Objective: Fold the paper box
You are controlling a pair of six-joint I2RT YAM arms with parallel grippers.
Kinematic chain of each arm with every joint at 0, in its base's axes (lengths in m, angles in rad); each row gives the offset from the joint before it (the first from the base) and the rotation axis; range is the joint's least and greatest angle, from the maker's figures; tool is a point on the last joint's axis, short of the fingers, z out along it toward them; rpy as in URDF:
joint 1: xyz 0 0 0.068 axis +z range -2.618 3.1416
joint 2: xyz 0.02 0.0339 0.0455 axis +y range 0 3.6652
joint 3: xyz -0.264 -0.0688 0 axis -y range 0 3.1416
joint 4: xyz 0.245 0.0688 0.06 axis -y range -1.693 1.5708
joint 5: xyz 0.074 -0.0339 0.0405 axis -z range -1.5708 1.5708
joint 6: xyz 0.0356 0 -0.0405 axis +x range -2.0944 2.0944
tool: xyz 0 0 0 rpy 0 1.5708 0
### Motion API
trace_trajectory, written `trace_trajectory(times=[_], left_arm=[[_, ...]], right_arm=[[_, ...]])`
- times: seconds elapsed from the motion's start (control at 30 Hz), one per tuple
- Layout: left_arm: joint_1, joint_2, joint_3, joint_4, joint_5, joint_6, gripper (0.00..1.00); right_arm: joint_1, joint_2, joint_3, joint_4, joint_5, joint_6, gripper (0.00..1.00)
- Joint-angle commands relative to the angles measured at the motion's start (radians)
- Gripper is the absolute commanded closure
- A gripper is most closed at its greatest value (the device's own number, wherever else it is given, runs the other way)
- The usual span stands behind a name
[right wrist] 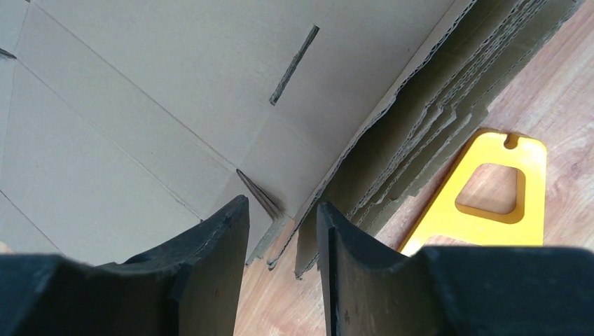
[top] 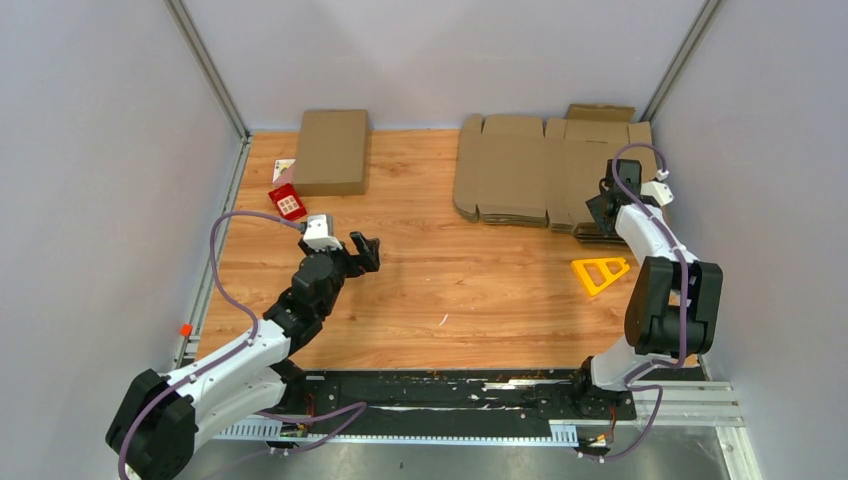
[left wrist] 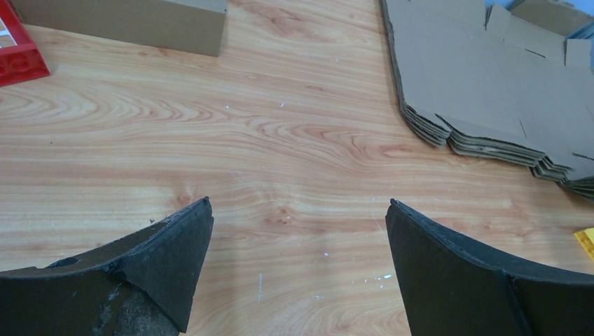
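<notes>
The paper box (right wrist: 140, 105) is the top brown cardboard blank, lying on a pile of like blanks (top: 520, 170) at the back right. In the right wrist view its near edge stands a little above the layers below (right wrist: 434, 105). My right gripper (top: 597, 225) is at the pile's near right corner. Its jaws (right wrist: 280, 203) stand narrowly apart, with the blank's corner tips just ahead of the gap and wood showing between the fingers. My left gripper (top: 368, 247) hovers wide open over bare table (left wrist: 300, 203), holding nothing.
A yellow plastic tool (top: 600, 271) lies on the table just near of the pile, right beside the right gripper (right wrist: 490, 203). A folded brown box (top: 331, 150) sits at the back left, with a red item (top: 287, 202) next to it. Grey walls close in three sides.
</notes>
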Motion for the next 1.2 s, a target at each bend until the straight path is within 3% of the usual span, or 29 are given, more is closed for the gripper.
trace_trajectory(times=[0.0,0.23,0.3,0.33,0.37,0.67,1.17], left_arm=[[0.002,0.0,0.006,0.031,-0.012,-0.007,0.0],[0.002,-0.003,0.008,0.028,-0.012,-0.007,0.0],[0.002,-0.004,0.008,0.028,-0.01,-0.009,0.0],[0.002,-0.005,0.009,0.027,-0.012,-0.006,0.0],[0.002,-0.007,0.01,0.023,-0.018,-0.006,0.0],[0.002,-0.007,0.02,0.004,-0.027,-0.009,0.0],[0.002,0.073,0.049,0.025,0.059,0.007,0.0]], right_arm=[[-0.006,0.011,0.034,0.044,0.002,0.024,0.59],[-0.006,0.045,0.038,0.051,0.001,0.027,0.64],[-0.006,0.051,0.044,0.035,-0.014,0.013,0.77],[-0.005,0.051,0.049,0.011,-0.01,0.025,0.91],[-0.006,0.041,0.047,-0.002,-0.006,0.029,0.99],[-0.006,-0.161,0.06,-0.029,-0.003,-0.017,1.0],[0.058,-0.47,0.024,-0.086,-0.354,-0.051,1.0]])
